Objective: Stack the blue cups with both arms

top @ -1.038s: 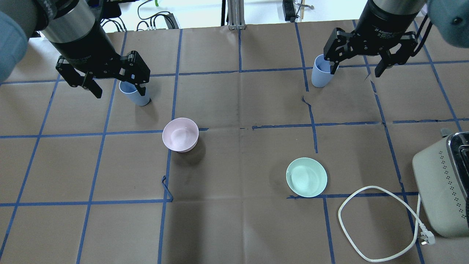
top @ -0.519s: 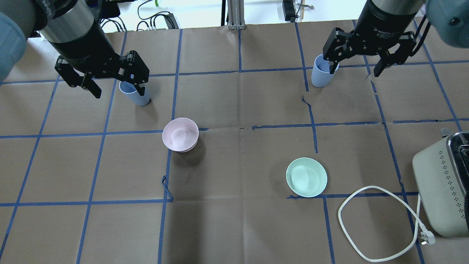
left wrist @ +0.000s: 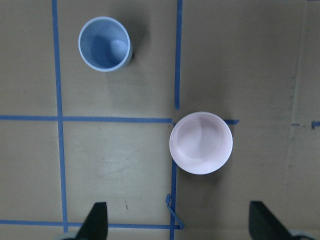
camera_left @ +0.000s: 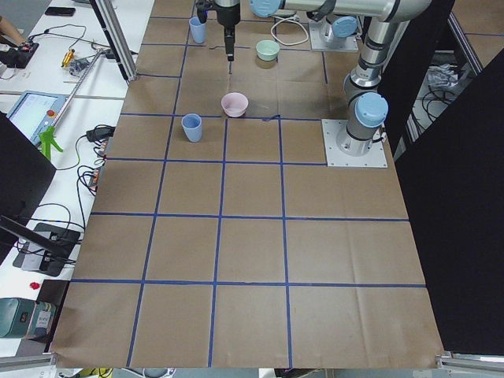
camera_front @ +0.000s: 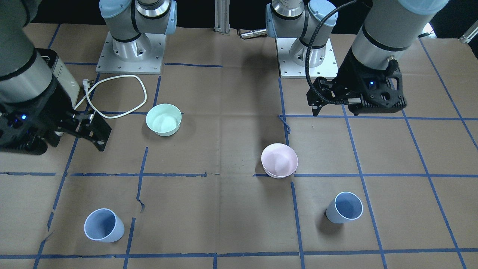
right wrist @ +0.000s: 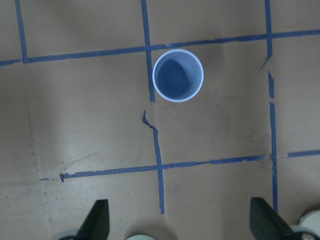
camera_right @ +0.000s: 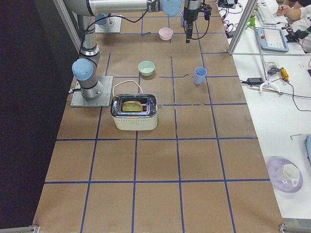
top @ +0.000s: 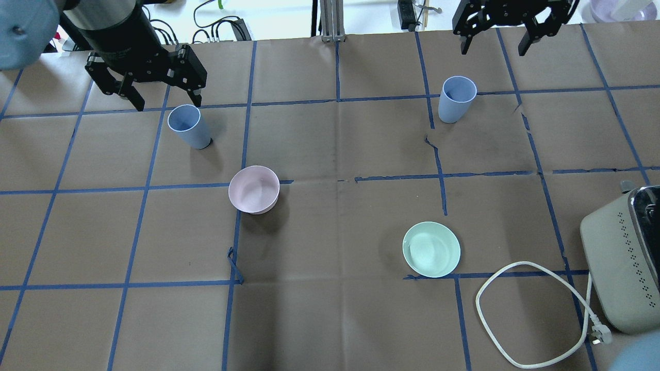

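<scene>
Left black two-finger gripper (top: 167, 102) and right gripper (top: 492, 47) have moved away level, jaws apart, empty. I fear a descending finger clipping the left pale-blue plastic tumbler (top: 188, 126) or right tumbler (top: 455, 100), both upright at the bench's far side, and toppling it.

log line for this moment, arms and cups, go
left end effector: open, empty | right end effector: open, empty | left cup: upright, untouched | right cup: upright, untouched | stack: not started

- Left black two-finger gripper (top: 167, 100) hung pointing down at ten o'clock, jaws wide apart.
- Right black two-finger gripper (top: 492, 49) hung at one o'clock, jaws wide apart.
</scene>
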You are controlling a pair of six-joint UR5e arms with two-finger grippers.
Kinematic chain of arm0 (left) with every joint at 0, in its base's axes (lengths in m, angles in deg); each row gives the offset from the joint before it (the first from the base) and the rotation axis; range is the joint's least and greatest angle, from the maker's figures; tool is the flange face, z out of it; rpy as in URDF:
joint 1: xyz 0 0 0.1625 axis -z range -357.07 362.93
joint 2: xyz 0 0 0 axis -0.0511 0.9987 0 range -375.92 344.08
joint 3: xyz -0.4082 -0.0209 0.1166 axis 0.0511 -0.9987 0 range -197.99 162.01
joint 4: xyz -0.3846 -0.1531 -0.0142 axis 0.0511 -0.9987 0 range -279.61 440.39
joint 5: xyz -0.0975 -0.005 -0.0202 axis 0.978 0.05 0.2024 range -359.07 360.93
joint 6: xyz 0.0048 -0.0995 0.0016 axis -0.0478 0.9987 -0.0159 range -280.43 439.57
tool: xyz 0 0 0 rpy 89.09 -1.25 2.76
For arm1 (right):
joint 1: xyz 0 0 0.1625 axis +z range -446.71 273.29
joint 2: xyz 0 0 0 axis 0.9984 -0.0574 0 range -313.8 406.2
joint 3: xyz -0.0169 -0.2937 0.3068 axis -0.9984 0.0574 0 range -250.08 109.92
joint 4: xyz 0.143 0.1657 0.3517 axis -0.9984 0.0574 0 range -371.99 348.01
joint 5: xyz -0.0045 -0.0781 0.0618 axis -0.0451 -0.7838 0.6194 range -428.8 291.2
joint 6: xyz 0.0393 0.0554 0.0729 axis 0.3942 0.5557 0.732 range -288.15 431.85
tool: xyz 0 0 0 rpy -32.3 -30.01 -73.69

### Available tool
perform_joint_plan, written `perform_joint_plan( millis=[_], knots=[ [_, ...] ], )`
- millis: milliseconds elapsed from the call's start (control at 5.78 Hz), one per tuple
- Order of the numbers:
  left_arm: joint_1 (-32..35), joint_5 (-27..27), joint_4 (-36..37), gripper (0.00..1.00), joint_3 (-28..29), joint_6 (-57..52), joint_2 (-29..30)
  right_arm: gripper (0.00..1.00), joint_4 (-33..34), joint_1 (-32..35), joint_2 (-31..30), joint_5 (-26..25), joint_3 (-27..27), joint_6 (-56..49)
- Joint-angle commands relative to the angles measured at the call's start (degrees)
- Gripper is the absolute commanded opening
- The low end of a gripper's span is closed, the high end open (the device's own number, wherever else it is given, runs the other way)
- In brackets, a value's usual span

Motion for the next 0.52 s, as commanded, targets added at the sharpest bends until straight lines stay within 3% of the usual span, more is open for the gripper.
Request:
perform_joint_plan(
  millis=[0,346],
  knots=[
    [-1.5,0.0,4.7,0.98,7.4,-2.7,12.9,1.00,0.6,-5.1,5.9,0.8,4.6,-8.4],
    [-2.8,0.0,13.1,0.98,2.5,-6.8,17.0,1.00,3.5,-6.2,9.8,0.9,4.3,-9.1]
  ],
)
